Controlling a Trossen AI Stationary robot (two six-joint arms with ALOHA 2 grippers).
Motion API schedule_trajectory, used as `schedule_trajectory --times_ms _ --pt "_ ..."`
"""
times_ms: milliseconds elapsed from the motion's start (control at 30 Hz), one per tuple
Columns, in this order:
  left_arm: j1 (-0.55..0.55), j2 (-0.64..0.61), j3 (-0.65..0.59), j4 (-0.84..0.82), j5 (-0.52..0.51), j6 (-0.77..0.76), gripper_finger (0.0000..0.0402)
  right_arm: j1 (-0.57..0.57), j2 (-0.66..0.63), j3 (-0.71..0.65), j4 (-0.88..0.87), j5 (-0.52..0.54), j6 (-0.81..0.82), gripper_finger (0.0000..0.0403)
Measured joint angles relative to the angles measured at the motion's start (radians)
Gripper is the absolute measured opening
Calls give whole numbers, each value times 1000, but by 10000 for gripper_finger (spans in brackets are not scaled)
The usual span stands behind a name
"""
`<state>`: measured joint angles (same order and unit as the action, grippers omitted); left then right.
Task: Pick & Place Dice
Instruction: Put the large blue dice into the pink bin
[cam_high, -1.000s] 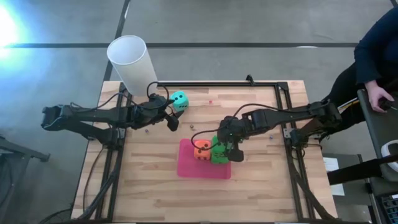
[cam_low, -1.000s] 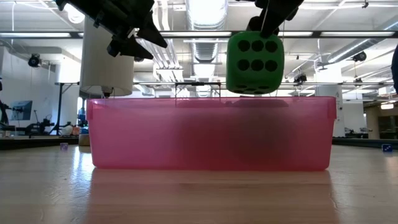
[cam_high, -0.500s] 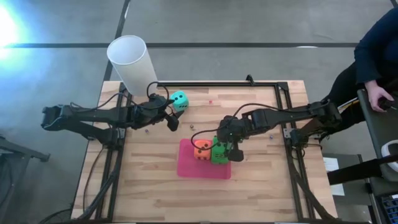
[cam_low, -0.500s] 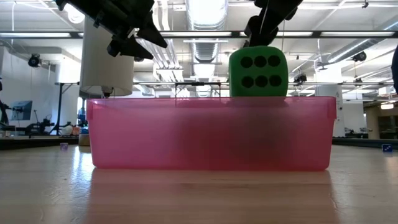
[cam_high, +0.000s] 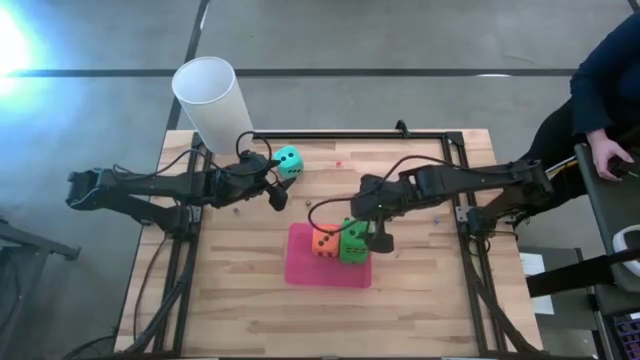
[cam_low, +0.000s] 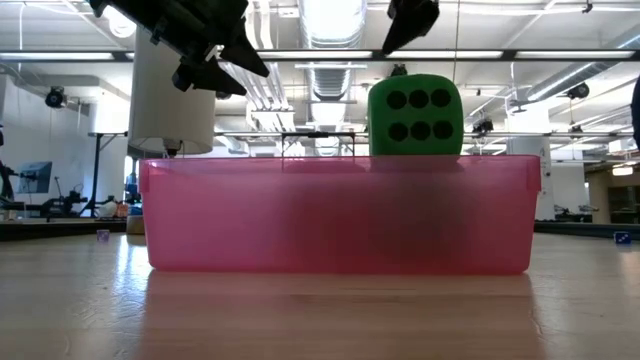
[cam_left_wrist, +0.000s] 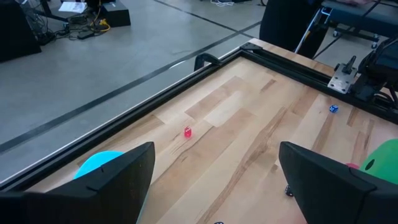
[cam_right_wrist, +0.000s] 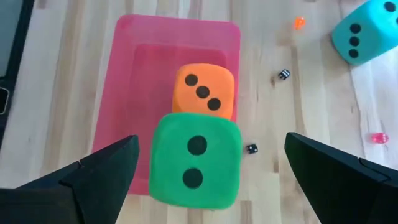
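A pink tray (cam_high: 305, 262) lies on the table's middle. In it sit the orange die (cam_high: 325, 241) and one green die (cam_high: 353, 241) side by side. The green die (cam_low: 415, 115) stands well above the tray rim, and the tray wall hides what it rests on. No second green die shows. The teal die (cam_high: 288, 162) rests on the wood near the far-left part. My right gripper (cam_right_wrist: 211, 143) hovers open above the green die (cam_right_wrist: 194, 160), touching nothing. My left gripper (cam_left_wrist: 211, 180) is open, raised beside the teal die (cam_left_wrist: 99, 165).
A tall white cup (cam_high: 208, 98) stands at the table's far-left corner. Tiny dice lie scattered on the wood, a red one (cam_left_wrist: 187, 132) and a blue one (cam_left_wrist: 333, 109) among them. A black frame (cam_high: 400, 133) edges the table. A person (cam_high: 605, 90) sits beyond the right side.
The right gripper brought the green die down from above the tray until it settled beside the orange die, then let go and rose clear of it, shifting slightly toward the far edge. The left arm kept still.
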<state>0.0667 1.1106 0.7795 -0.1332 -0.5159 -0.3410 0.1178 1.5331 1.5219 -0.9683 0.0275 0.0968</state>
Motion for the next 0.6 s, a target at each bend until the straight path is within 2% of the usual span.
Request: schedule_trajectory --times_ms 600 --pt "0 0 0 0 0 0 346 0 -194 2 7 2 85 400"
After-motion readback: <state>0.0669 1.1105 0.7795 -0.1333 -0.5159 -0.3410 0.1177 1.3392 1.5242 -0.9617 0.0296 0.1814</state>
